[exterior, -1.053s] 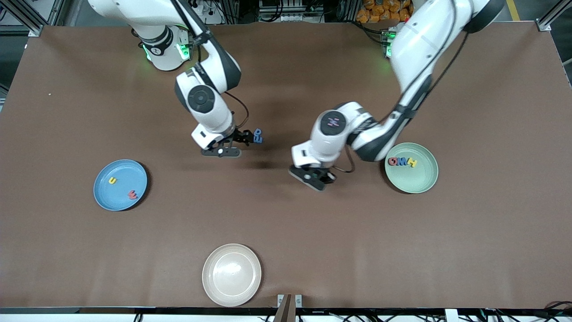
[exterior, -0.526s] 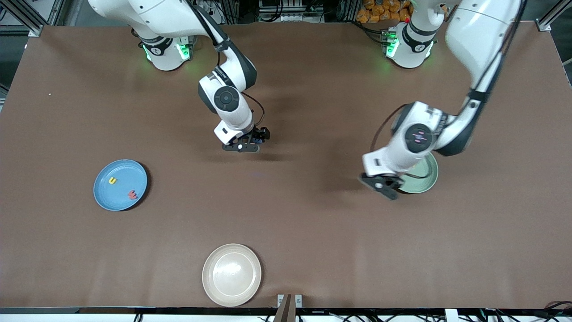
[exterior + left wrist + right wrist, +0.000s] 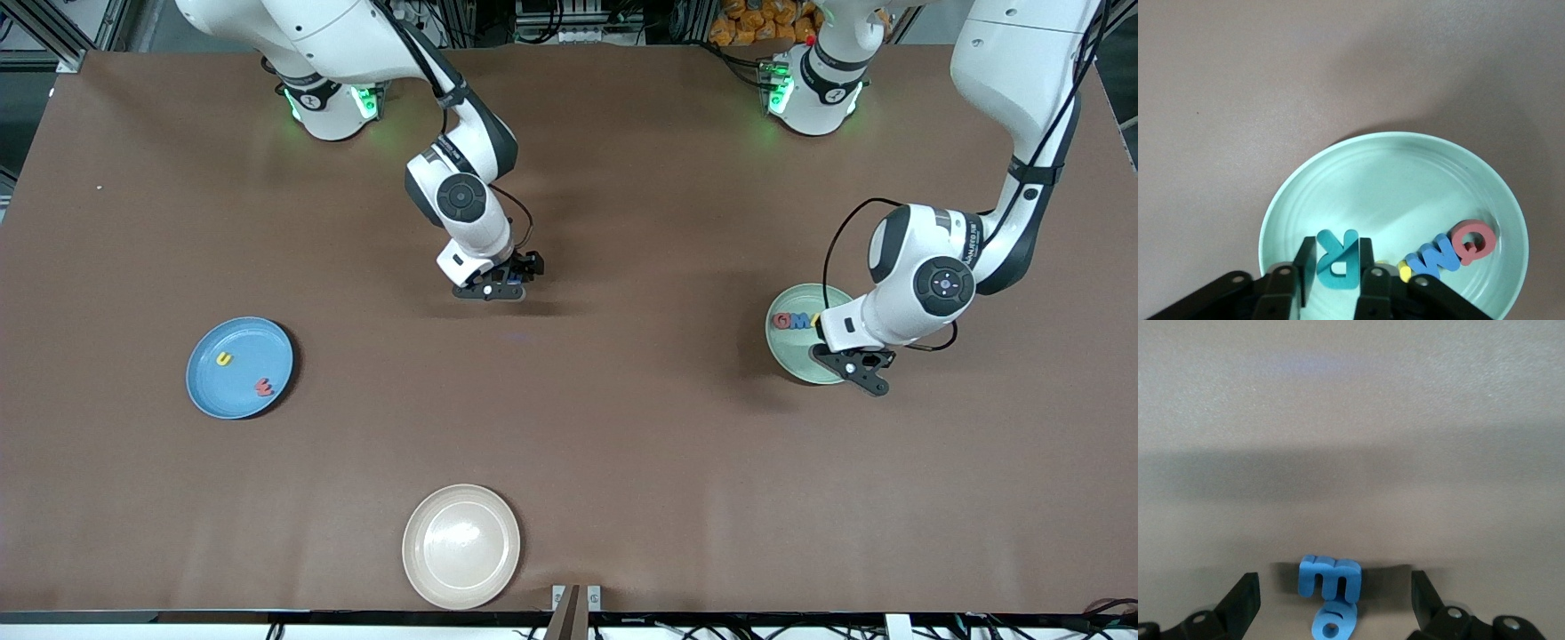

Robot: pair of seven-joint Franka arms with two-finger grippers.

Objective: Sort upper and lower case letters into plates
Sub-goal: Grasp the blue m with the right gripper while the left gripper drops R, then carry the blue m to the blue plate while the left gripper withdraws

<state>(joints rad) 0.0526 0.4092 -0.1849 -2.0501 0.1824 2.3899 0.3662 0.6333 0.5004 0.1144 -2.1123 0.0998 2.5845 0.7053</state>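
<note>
My left gripper (image 3: 859, 370) hangs over the pale green plate (image 3: 789, 356), opening around an upright teal R (image 3: 1337, 260). A red Q (image 3: 1473, 240) and a blue M (image 3: 1436, 253) lie flat in that plate, with a sliver of a yellow letter (image 3: 1405, 269) showing beside them. My right gripper (image 3: 505, 286) is low over the middle of the table and open, its fingers (image 3: 1245, 600) straddling a blue m (image 3: 1330, 577) and a round blue letter (image 3: 1335, 621) that touch each other. The blue plate (image 3: 240, 342) holds a yellow u (image 3: 224, 359) and a red w (image 3: 264, 386).
A beige plate (image 3: 461, 546) sits near the table edge closest to the front camera. Bare brown tabletop lies between the plates. The left arm's wrist hides part of the green plate in the front view.
My left arm has swung from the table's middle to over the green plate, carrying the teal R. My right gripper has shifted over the two blue letters.
</note>
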